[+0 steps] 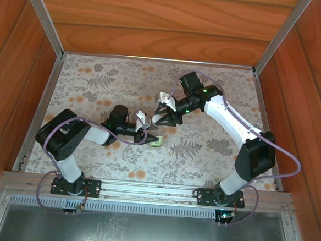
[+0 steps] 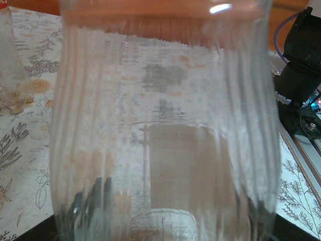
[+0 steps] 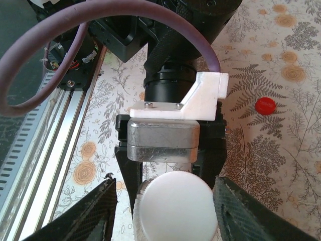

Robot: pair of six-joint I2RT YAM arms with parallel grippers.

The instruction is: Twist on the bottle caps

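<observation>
A clear ribbed bottle fills the left wrist view, and my left gripper is shut on it near the table's middle. Its green-yellow label shows from above. A white cap sits on this bottle's mouth. My right gripper straddles the cap, open, with a gap on the left side and its right finger close to the rim. A red cap lies loose on the cloth beyond. A second clear bottle stands at the far left of the left wrist view.
A floral cloth covers the table, with wooden walls on three sides. An aluminium rail with both arm bases runs along the near edge. The right arm's base stands close on the right in the left wrist view.
</observation>
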